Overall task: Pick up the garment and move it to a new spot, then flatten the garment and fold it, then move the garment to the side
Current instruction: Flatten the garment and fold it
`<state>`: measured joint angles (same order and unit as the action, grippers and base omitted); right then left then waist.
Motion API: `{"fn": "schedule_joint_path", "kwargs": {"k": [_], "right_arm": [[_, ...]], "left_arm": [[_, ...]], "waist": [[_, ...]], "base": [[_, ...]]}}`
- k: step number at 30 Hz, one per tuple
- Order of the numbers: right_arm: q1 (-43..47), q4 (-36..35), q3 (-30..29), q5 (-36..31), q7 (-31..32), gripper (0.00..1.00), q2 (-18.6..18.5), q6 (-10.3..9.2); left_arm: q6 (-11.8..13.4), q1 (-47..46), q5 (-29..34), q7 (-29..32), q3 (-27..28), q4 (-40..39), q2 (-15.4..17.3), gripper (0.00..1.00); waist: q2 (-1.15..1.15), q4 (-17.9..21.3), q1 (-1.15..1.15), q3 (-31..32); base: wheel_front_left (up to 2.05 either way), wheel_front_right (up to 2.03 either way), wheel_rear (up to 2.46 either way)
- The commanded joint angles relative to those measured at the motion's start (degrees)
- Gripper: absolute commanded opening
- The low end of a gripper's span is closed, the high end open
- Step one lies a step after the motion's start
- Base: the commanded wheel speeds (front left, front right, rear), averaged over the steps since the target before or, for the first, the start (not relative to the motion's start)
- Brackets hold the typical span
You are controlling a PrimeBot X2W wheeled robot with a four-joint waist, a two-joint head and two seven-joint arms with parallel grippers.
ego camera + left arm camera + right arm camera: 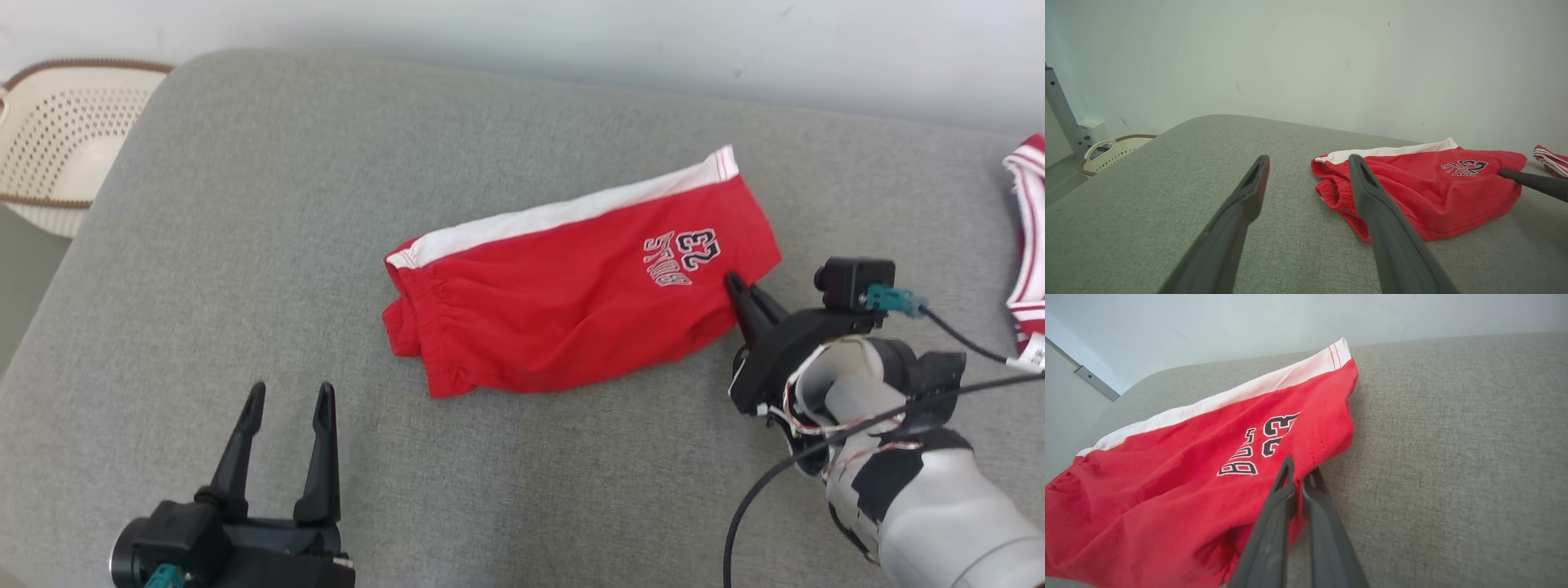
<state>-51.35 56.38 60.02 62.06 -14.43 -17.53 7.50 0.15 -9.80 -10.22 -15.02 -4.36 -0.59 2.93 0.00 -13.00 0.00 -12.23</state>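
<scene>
The garment (571, 310) is a pair of red shorts with a white side stripe and a "BULLS 23" print, folded flat on the grey cushioned surface (245, 245). My right gripper (736, 284) is at its right hem, shut on the red fabric. In the right wrist view the jaws of the right gripper (1300, 470) pinch the garment (1167, 477) edge just below the print. My left gripper (291, 396) stands open near the front left, apart from the shorts. In the left wrist view the left gripper (1308, 161) is empty, with the garment (1433, 192) ahead and to the right.
A cream perforated basket (57, 139) sits off the surface's far left corner. Another red and white striped cloth (1029, 237) lies at the right edge. A pale wall runs behind the surface. Bare grey cushion spreads left of and in front of the shorts.
</scene>
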Motion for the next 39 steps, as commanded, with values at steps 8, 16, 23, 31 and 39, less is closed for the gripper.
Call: {"fn": "schedule_joint_path", "kwargs": {"k": [8, 16, 23, 31, 39], "right_arm": [[8.83, -8.52, -1.86, 0.78, -0.76, 0.0, -2.77, -0.03], [17.27, -15.12, -5.5, 1.19, -0.82, 0.0, -4.44, -0.03], [27.02, -21.32, -9.65, 0.64, 0.66, 0.0, -5.17, -0.03], [31.15, -23.48, -15.34, -4.17, 2.14, 0.93, -5.23, -0.03], [33.34, -25.8, -24.16, -14.84, 2.17, 1.0, -3.2, -0.03]], "left_arm": [[-0.78, 3.44, 1.43, -0.19, 0.2, 1.29, 0.0, 1.0], [-1.37, 4.46, 1.74, -0.19, 0.3, 1.48, 0.0, 1.0], [-1.53, 5.48, 1.88, -0.19, 0.07, 1.63, 0.0, 1.0], [-1.78, 6.07, 1.92, -0.19, 0.56, 1.71, -0.01, 1.0], [-1.65, 6.77, 1.98, -0.19, 1.55, 1.36, 0.01, 1.0]], "waist": [[0.0, 3.21, 0.0, 5.82], [0.0, 4.32, 0.0, 7.45], [0.0, 4.53, 0.0, 8.6], [0.0, 4.83, 0.0, 8.96], [0.0, 6.23, 0.0, 9.41]], "base": [[0.0, 0.0, 0.0], [0.0, 0.0, 0.0], [0.0, 0.0, 0.0], [0.0, 0.0, 0.0], [0.0, 0.0, 0.0]]}}
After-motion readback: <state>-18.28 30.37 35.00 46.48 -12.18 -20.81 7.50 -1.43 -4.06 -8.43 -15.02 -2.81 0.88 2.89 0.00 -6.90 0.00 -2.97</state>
